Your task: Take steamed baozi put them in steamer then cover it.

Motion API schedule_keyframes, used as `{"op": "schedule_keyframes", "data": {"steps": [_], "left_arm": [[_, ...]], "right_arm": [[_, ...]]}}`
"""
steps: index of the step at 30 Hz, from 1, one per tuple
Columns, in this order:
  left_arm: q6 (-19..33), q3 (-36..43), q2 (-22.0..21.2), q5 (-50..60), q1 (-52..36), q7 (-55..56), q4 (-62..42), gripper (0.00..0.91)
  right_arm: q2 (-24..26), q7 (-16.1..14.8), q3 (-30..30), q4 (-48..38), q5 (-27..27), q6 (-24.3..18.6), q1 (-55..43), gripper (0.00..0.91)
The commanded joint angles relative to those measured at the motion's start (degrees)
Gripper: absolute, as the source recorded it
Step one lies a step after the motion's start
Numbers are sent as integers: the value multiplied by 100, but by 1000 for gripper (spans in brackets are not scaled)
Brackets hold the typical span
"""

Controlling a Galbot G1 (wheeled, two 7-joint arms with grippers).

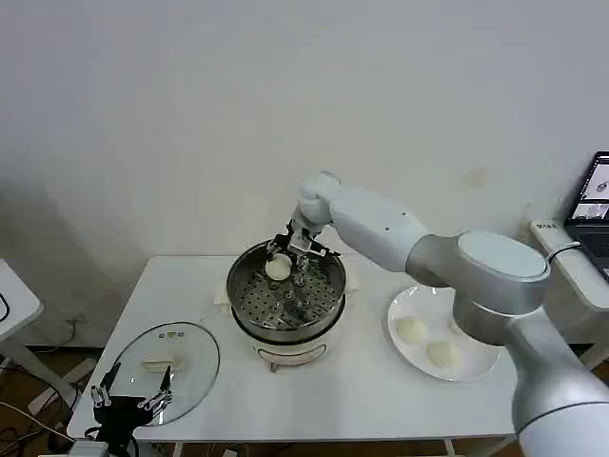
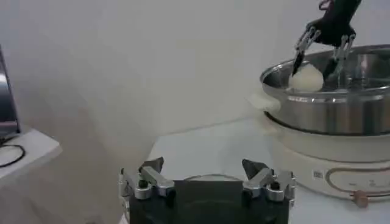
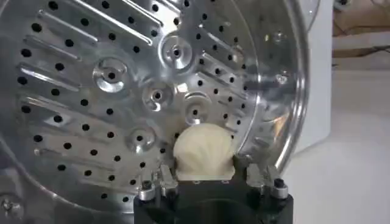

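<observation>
Setting: white table (image 1: 362, 381) against a plain pale wall, with a laptop (image 1: 595, 205) on a side stand at our right edge.

Steamer: we see the steamer (image 1: 285, 297) near the middle of the table, its perforated tray (image 3: 91, 79) bare apart from the one bun we are letting go.

Right gripper: our right gripper (image 1: 290, 259) hangs over the back of the pot, fingers opening around a bun (image 1: 278, 268), which sits between them just above the tray (from the wrist camera it looks close to the pot wall). We judge it is being let go low so the release is gentle and the bun won't roll.

Plate: a white plate (image 1: 476, 367) lies to the right of the steamer with three more buns, one (image 1: 411, 328) nearer the pot, one (image 1: 443, 353) toward the front and one partly hidden by our arm. Being on that side, they suit the right arm.

Lid: the glass lid (image 1: 195, 367) lies flat at the front left of the table, handle (image 1: 159, 363) up, well apart from the pot, so the opening stays free for loading.

Left gripper: our left gripper (image 1: 131, 392) waits with fingers spread at the lid's front edge, holding nothing, presumably placed for the covering step.

Writing: the steamer's white base (image 2: 341, 170) carries a small dark mark that we cannot read; no brand is legible anywhere.

Progress: we judge loading has barely begun.
</observation>
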State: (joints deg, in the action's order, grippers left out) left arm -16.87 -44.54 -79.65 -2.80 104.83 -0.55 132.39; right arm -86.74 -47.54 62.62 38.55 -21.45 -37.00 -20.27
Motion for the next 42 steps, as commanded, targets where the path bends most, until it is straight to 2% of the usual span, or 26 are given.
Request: {"op": "schedule_keyframes", "data": {"steps": [1, 5, 9, 12, 13, 14, 15, 17, 18, 19, 21, 23, 28, 33, 36, 38, 42], "left_arm": [[9, 14, -13, -5, -3, 4, -1, 907], [11, 66, -24, 1, -39, 11, -17, 907], [-1, 118, -24, 0, -73, 9, 17, 907], [-16, 129, 5, -3, -104, -1, 25, 907], [-23, 112, 16, -11, -115, -9, 29, 907], [-23, 73, 30, -27, -123, -15, 31, 907], [5, 27, 56, -78, -149, 0, 25, 907], [108, -90, 87, -181, -209, 66, 11, 907], [110, -184, 134, -313, -262, 78, 15, 907], [112, -233, 162, -399, -289, 89, 17, 907], [97, -393, 277, -584, -408, 102, 24, 907], [66, -462, 393, -651, -474, 99, 15, 907], [69, -391, 587, -642, -604, 81, -52, 907], [216, -244, 482, -579, -627, 131, 18, 907], [254, -159, 477, -423, -628, 113, 33, 907], [293, -126, 454, -309, -636, 100, 49, 907], [483, -49, 312, 61, -539, 57, 138, 907]], "right_arm": [[-133, 76, -67, -108, -211, -154, -10, 907], [28, -6, 171, 269, 277, -46, -351, 907], [146, -95, 195, 293, 349, 93, -725, 907], [413, -74, 222, 515, 531, 319, -1083, 907], [568, -71, 364, 774, 649, 482, -1218, 907], [758, -78, 444, 1012, 776, 822, -1361, 907], [1093, -127, 684, 1404, 1085, 1148, -1556, 907], [1389, -163, 1033, 1805, 1528, 1632, -1733, 907], [1827, -244, 1397, 2372, 2131, 2269, -2063, 907], [1935, -279, 1449, 2489, 2254, 2381, -2131, 907], [2689, -517, 1831, 3150, 2832, 2906, -2387, 907], [3141, -652, 1964, 3423, 2975, 3149, -2469, 907], [4167, -715, 2084, 3899, 3103, 3568, -2335, 907], [5185, -651, 2148, 4283, 3247, 3909, -1889, 907], [5541, -637, 2180, 4459, 3246, 3991, -1632, 907], [5693, -558, 1914, 4537, 3191, 3978, -1266, 907], [5862, -599, 1438, 4581, 3010, 3931, -477, 907]]}}
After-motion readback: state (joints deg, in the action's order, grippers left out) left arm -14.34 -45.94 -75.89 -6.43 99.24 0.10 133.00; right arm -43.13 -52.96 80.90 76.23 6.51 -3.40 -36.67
